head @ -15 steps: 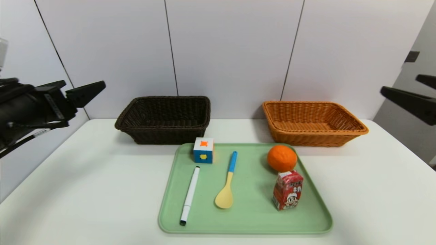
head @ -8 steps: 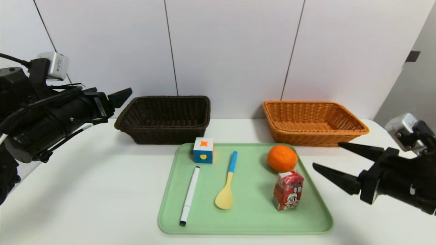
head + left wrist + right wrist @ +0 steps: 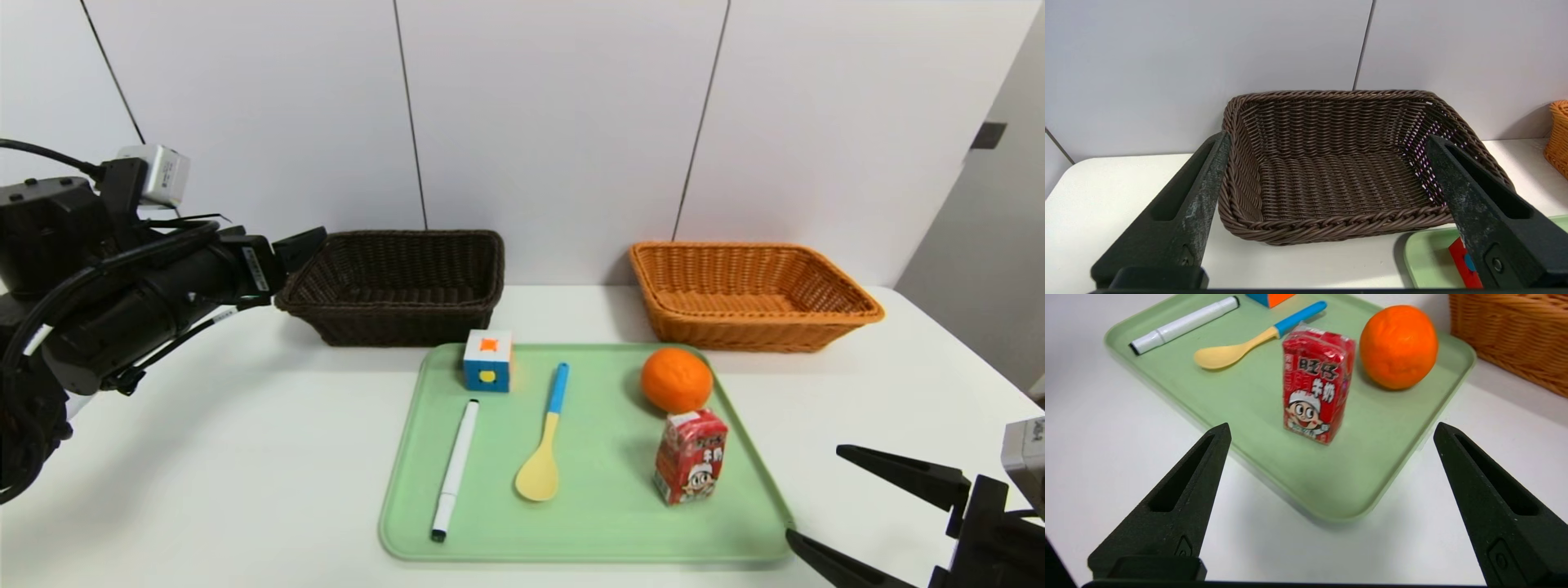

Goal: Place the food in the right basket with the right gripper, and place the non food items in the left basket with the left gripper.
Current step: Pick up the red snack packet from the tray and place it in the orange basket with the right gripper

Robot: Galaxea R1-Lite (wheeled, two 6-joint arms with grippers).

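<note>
Though partly legible, red carton [image 3: 1316, 386] lettering

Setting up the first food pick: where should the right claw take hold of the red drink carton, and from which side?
Grip the red drink carton across its two narrow side faces, around mid-height, coming in level from the tray's near right corner. It stands upright, and the orange sits close behind it. The right claw is open.

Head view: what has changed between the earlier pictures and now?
The right end effector came down from high at the right edge to low beside the green tray, open and empty. The left end effector advanced to the dark brown basket, also open and empty. Nothing was grasped or released. The cube, marker, spoon, orange and drink carton stayed in place.
</note>
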